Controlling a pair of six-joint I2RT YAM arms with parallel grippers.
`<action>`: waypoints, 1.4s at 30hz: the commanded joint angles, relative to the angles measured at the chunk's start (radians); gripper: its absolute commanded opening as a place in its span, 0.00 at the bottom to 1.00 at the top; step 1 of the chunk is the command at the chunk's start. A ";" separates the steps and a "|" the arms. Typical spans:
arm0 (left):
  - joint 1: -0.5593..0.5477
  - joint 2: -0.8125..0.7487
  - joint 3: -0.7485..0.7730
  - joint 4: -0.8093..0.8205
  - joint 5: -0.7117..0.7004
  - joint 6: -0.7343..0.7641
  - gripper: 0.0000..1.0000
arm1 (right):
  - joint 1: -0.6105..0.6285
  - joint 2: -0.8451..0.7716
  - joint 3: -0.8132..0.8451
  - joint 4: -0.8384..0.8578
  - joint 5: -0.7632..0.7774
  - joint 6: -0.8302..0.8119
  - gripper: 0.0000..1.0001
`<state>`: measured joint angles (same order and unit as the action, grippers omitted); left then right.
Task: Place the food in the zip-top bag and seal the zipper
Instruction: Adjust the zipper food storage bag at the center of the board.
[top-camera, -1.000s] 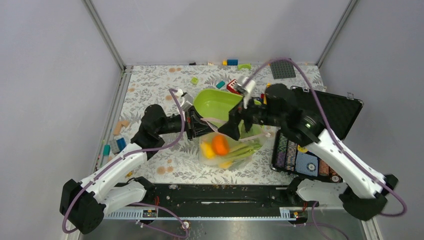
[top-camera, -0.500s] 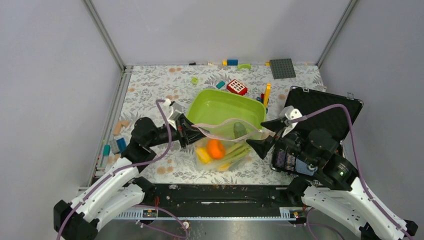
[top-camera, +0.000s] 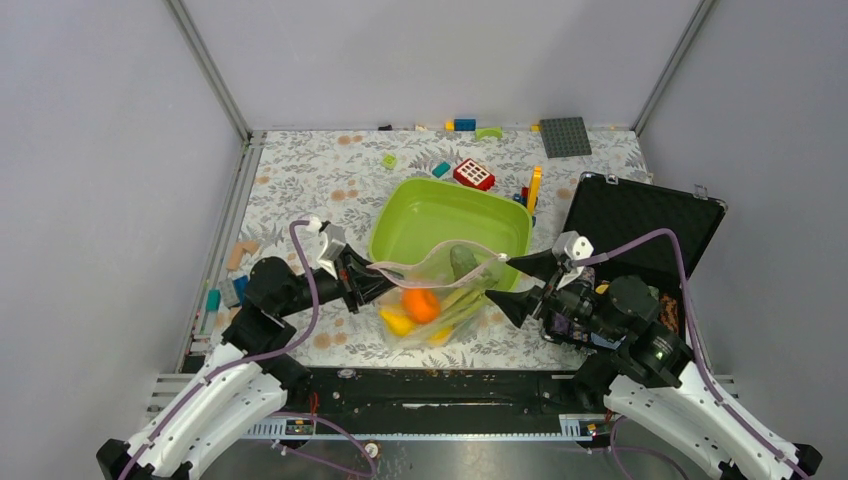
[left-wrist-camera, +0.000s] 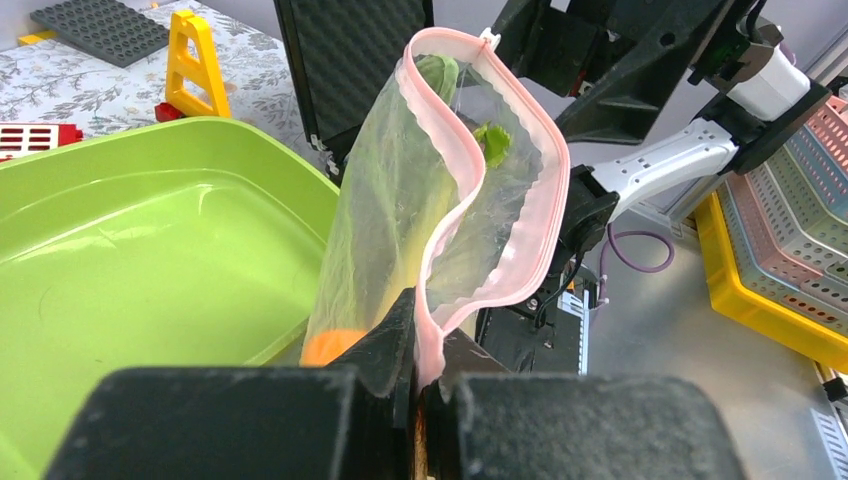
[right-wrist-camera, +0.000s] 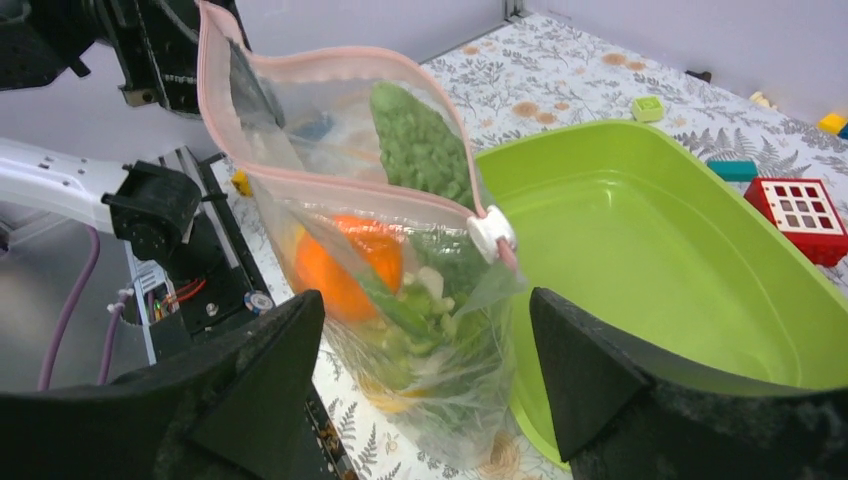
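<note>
Your left gripper (left-wrist-camera: 415, 395) is pinching one end of the zip-top bag's (top-camera: 440, 290) mouth, fingers clamped flat on the plastic. Your right gripper (top-camera: 512, 283) is standing wide, with nothing in it, its fingers either side of the bag's other end, where a small white slider (right-wrist-camera: 490, 235) is sitting on the zipper (left-wrist-camera: 520, 170).

The bag is hanging between the two arms with its mouth gaping. The orange-red fruit (top-camera: 420, 303) and a yellow fruit (top-camera: 397, 322) are lying low in it. The green lengths above look like the cucumber (right-wrist-camera: 420, 145) and leek, though the plastic is blurring them.

Filling looks done, so you are coming to the seal. The next move probably calls for closing the right fingers on the slider end and drawing along the strip toward the left, which should hold the mouth taut.

Just behind, the lime tray's (top-camera: 420, 215) rim is crowding the bag. The black case (top-camera: 640, 215) is lying beside your right arm, and bricks (top-camera: 473, 174) are scattered beyond.
</note>
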<state>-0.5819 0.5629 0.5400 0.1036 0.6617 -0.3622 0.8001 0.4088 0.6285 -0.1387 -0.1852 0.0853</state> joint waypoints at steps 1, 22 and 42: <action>-0.002 -0.026 -0.016 -0.011 0.042 0.026 0.00 | -0.009 0.031 -0.011 0.165 -0.002 0.044 0.79; -0.001 -0.045 -0.017 -0.030 0.045 0.036 0.00 | -0.153 0.108 -0.146 0.420 -0.227 0.086 0.58; -0.002 -0.168 0.143 -0.247 -0.576 -0.132 0.16 | -0.153 0.222 0.095 0.385 -0.346 0.082 0.00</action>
<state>-0.5835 0.4343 0.6029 -0.0784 0.3679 -0.4206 0.6521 0.5968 0.5930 0.2024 -0.4915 0.1692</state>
